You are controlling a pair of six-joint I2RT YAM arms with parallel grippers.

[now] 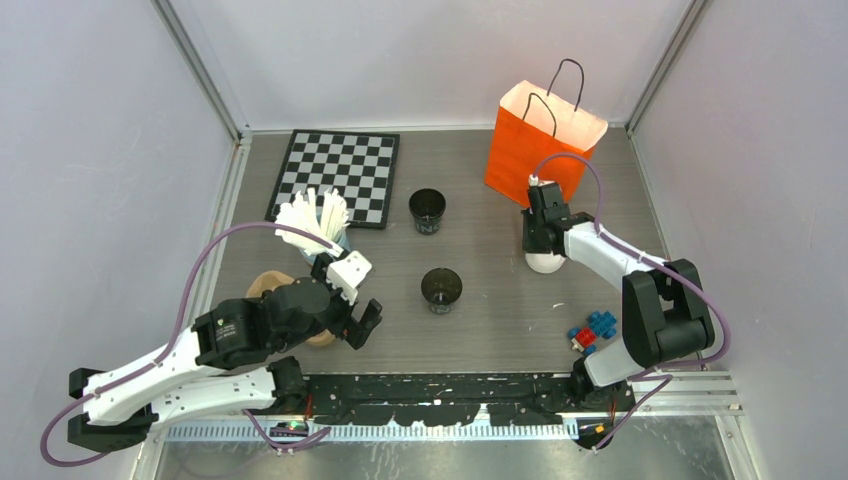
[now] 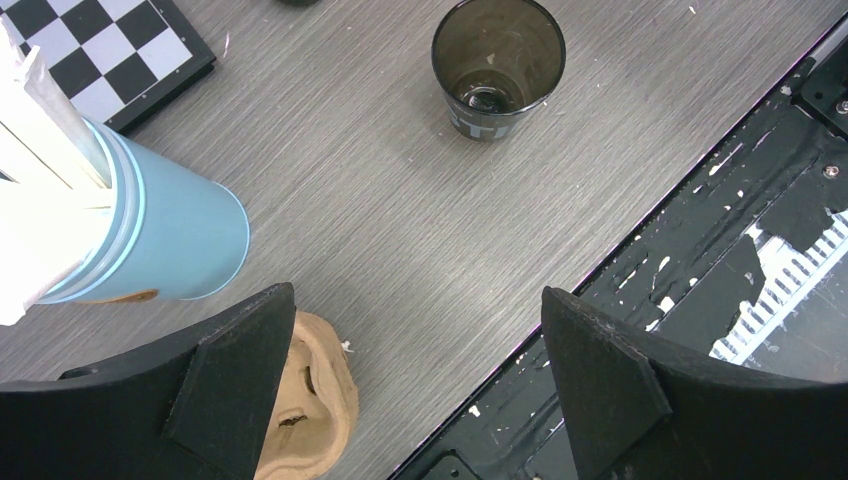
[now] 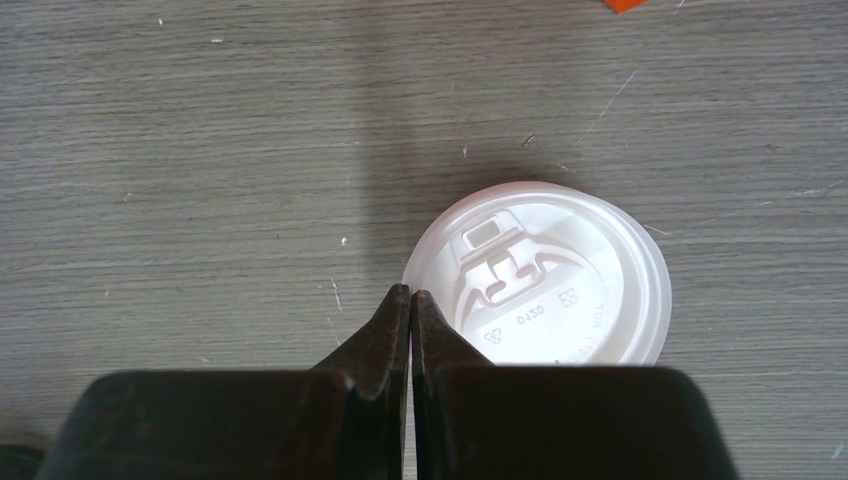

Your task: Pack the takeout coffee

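Right jaws clench at the rim of the round white plastic lid (image 3: 560, 280), probably to lift it; left jaws, released, hover near an uncapped dark see-through plastic cup (image 2: 497, 65).

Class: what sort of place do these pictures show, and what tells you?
Likely a robot test cell, not a café: plain walls enclose a grey table, with odd props like a chessboard and toy blocks.

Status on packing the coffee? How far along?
Done: nothing visibly; both small dark see-through plastic cups stand uncapped on the table, outside the orange paper bag. In hand: right tool, shut, at the rim of the round white plastic lid; left tool open, empty. Left: capping and bagging both cups.
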